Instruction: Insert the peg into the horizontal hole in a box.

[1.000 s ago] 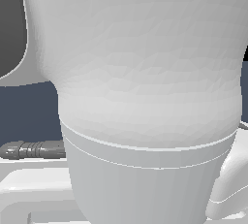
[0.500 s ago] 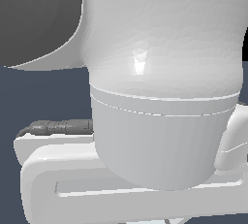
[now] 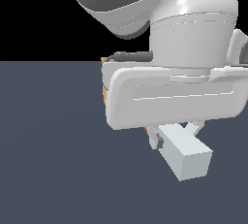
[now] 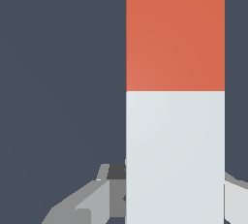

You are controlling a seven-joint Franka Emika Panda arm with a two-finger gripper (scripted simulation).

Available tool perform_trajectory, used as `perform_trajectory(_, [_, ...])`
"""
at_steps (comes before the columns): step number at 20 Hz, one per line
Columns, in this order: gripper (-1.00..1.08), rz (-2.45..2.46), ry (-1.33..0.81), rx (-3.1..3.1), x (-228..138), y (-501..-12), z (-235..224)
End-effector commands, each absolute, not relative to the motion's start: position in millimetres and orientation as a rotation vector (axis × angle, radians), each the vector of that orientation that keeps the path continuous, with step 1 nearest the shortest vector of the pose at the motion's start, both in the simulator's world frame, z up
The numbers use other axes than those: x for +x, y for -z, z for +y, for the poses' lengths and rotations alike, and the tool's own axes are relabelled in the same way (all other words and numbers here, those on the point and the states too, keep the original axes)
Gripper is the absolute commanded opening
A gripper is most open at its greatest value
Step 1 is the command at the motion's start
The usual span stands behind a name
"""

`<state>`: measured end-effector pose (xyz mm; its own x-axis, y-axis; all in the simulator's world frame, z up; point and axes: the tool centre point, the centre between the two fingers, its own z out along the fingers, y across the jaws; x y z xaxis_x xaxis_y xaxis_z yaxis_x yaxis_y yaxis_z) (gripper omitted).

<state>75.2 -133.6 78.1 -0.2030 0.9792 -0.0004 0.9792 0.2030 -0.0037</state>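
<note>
My gripper [image 3: 175, 134] is shut on the peg [image 3: 186, 157]. In the exterior view the peg's white half sticks out below the hand toward the camera, and only a sliver of its orange-red half [image 3: 145, 130] shows behind a finger. The wrist view looks along the peg [image 4: 175, 97], orange-red half far and white half near, with a finger [image 4: 94, 200] on either side of the white half. A thin tan edge of the box [image 3: 103, 78] peeks out behind the hand at the exterior view's left. The hole is hidden.
The big white hand body [image 3: 174, 97] and the wrist [image 3: 193, 29] fill the upper right of the exterior view and block what lies behind. A dark blue-grey floor [image 3: 53, 160] spreads beneath.
In the exterior view the hand has risen in the picture and looks smaller. The gripped peg's white end and the box's tan edge have come into sight.
</note>
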Motion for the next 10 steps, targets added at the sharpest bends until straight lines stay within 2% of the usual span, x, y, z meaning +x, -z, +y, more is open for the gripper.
perform_trajectory(1, [-1.0,-2.479,-0.002,-1.932,90.3,-95.3,-107.5])
perform_trajectory(10, [-1.0,-2.56,-0.001,-1.822,116.4,-125.5,-53.3])
